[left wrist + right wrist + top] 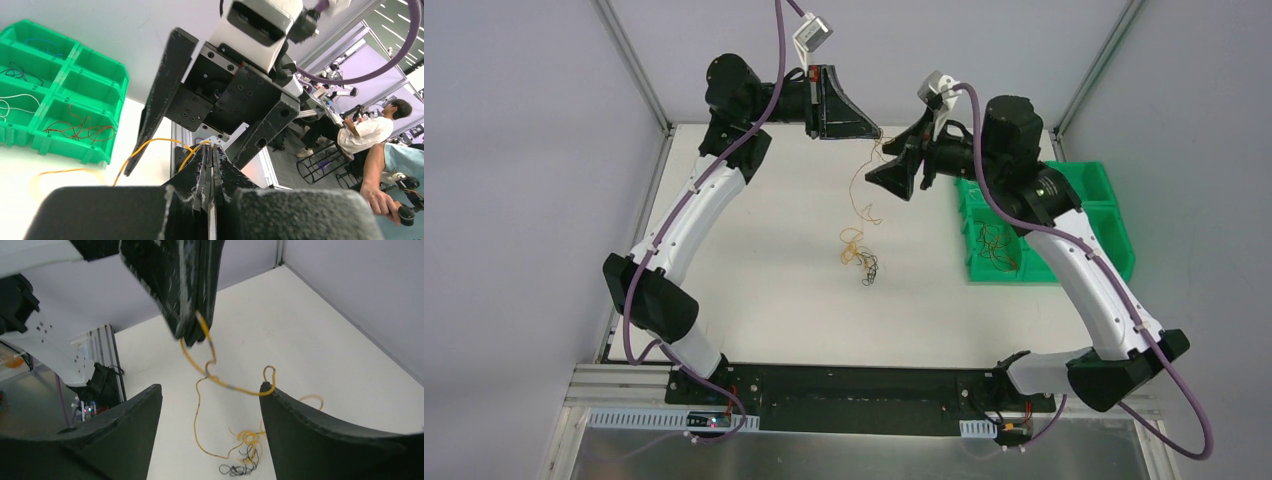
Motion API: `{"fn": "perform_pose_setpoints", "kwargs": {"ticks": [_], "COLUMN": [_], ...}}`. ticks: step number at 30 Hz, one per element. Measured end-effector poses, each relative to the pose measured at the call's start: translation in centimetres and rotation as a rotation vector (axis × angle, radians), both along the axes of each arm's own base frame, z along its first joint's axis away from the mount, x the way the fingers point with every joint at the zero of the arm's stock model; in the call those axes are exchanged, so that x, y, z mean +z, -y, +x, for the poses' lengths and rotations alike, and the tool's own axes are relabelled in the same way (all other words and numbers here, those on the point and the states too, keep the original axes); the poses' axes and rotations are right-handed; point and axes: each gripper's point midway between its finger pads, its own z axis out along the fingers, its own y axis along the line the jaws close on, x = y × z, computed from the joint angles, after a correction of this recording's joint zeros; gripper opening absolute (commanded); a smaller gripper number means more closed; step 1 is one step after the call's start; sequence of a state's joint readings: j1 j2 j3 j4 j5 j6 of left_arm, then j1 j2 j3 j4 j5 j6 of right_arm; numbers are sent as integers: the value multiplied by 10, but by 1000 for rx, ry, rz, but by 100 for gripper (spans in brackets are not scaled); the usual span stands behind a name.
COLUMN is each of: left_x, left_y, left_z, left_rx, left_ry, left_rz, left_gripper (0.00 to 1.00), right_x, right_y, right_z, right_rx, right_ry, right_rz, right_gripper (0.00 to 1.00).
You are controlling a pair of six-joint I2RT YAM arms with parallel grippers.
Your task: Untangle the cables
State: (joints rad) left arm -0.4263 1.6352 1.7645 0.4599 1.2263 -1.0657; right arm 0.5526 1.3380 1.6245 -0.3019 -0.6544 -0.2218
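My left gripper [876, 133] is raised over the far middle of the table and is shut on a yellow-orange cable [861, 185]. The cable hangs down to a small tangle of yellow and black cables [860, 257] on the table. In the left wrist view its fingers [212, 152] pinch the yellow cable [150, 142]. My right gripper [888, 180] is open just right of the hanging cable. In the right wrist view [211, 388] the yellow cable [227, 386] crosses between the jaws and loops over the right fingertip [272, 392]. The tangle [245, 456] lies below.
A green divided bin [1092, 215] stands at the right, with red cables [996, 246] in one compartment. In the left wrist view the bin [75, 52] also holds white and dark cables. Aluminium frame posts stand at the table's far corners.
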Motion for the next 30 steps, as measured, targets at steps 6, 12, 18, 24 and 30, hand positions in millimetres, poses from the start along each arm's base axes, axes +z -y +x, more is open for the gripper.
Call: {"fn": "perform_pose_setpoints", "kwargs": {"ticks": [6,12,18,24,30], "left_x": [-5,-11,-10,-10,-10], "left_y": [1,5,16,18,19], "left_z": [2,-2,-23,-26,-24], "left_rx": [1,-20,-93,-104,-95], "left_ry": [-13,-30,-22,-14,-17], "left_rz": [6,16,20,17,19], "left_gripper": [0,0,0,0,55], "right_x": [-17,4,4,-15,-8], "right_y": [28,40,24,16,20], "right_z": [-36,-55,-16,3,5], "right_rx": [-19,-45,-96,-121,-154], "right_ry": [45,145,181,167,206], "right_rz": [-52,-17,-38,-84,-70], "right_gripper": [84,90,78,8,0]}}
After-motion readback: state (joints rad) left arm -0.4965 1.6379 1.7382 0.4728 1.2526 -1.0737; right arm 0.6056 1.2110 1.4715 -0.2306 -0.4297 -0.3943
